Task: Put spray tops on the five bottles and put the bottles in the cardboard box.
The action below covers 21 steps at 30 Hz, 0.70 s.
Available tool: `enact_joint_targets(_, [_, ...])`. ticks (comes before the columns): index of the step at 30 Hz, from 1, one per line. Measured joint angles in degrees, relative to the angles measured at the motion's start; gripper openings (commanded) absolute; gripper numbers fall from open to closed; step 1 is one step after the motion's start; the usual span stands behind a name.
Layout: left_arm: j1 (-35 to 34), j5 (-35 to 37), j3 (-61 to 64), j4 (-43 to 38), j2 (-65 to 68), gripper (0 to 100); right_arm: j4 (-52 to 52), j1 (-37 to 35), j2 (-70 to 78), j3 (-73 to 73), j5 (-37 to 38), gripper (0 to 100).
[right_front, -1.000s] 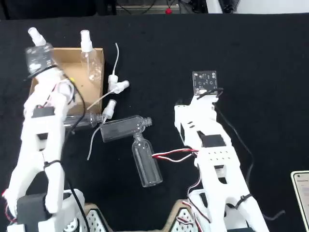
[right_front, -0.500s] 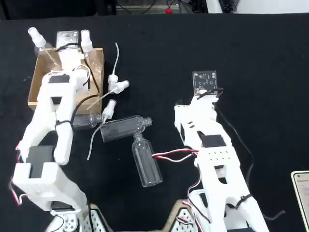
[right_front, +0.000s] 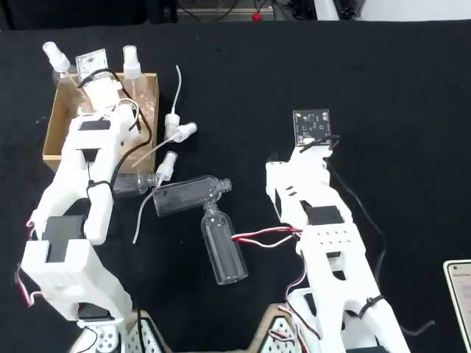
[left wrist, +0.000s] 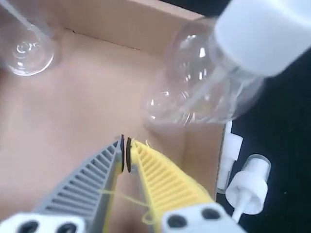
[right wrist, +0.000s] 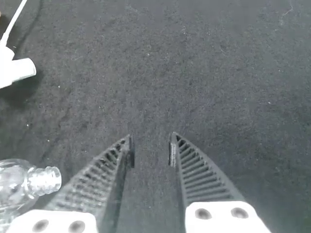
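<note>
The cardboard box (right_front: pixel 53 143) sits at the table's far left. Two clear bottles with white spray tops stand in it, one (right_front: pixel 53 59) at a far corner, the other (right_front: pixel 132 70) at the opposite far corner. My left gripper (left wrist: pixel 125 154) is shut and empty, low over the box floor (left wrist: pixel 73 111), beside a capped bottle (left wrist: pixel 209 92). Three uncapped bottles lie on the table: one (right_front: pixel 132 182) by the box, one (right_front: pixel 188 195) and one (right_front: pixel 223 246). Loose spray tops (right_front: pixel 180 132) lie beside the box. My right gripper (right wrist: pixel 149 148) is open over bare cloth.
The table is covered in black cloth (right_front: pixel 397 88). A loose spray top (right wrist: pixel 14 70) and a bottle neck (right wrist: pixel 36 178) lie near the right gripper. A phone lies at the right edge.
The left arm swung from the box's left edge to over the box interior, toward the far side. The right arm and the lying bottles stayed put.
</note>
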Motion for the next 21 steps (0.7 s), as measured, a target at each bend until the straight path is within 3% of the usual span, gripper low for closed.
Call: enact_joint_targets(21, [0.0, -0.44, 0.09, -1.05, 0.53, 3, 0.0, 0.0, 0.0, 0.0, 0.0, 11.4])
